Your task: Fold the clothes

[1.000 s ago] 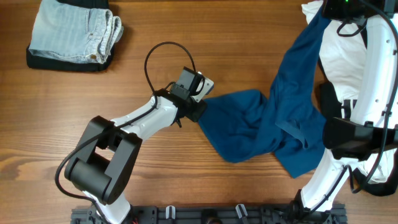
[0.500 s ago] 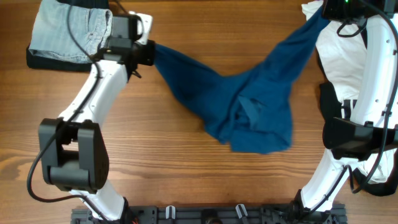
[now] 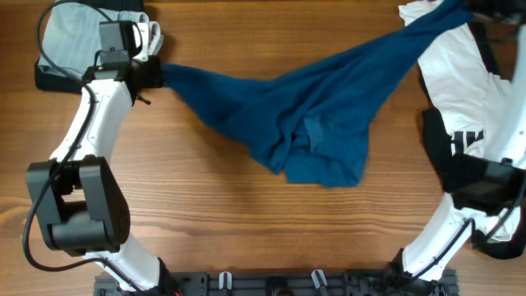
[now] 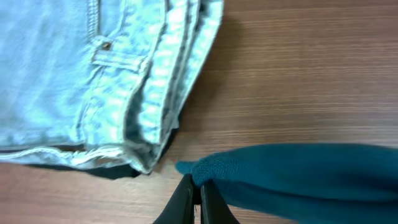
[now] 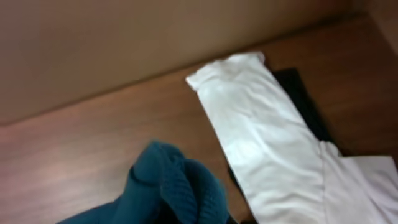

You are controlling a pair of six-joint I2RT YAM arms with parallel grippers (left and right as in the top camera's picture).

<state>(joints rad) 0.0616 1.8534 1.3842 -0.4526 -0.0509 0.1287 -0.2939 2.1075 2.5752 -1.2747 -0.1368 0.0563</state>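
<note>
The dark-blue shirt (image 3: 312, 107) is stretched in a sagging band across the table, and its middle lies bunched on the wood. My left gripper (image 3: 154, 74) is at the upper left, next to the denim. In the left wrist view its fingers (image 4: 198, 194) are shut on the shirt's edge (image 4: 298, 177). My right gripper (image 3: 468, 8) is at the top right edge and holds the shirt's other end raised. In the right wrist view the bunched blue fabric (image 5: 174, 186) hides the fingers.
A folded pale-blue denim piece (image 3: 74, 37) lies on a dark item at the upper left, close to my left gripper; it also shows in the left wrist view (image 4: 81, 81). A white garment with black parts (image 3: 460, 90) lies at the right, under my right arm, and shows in the right wrist view (image 5: 261, 137).
My left gripper has carried its end of the shirt from the table's middle to the upper left by the denim. The shirt has been drawn out wide. The right gripper shifted slightly right.
</note>
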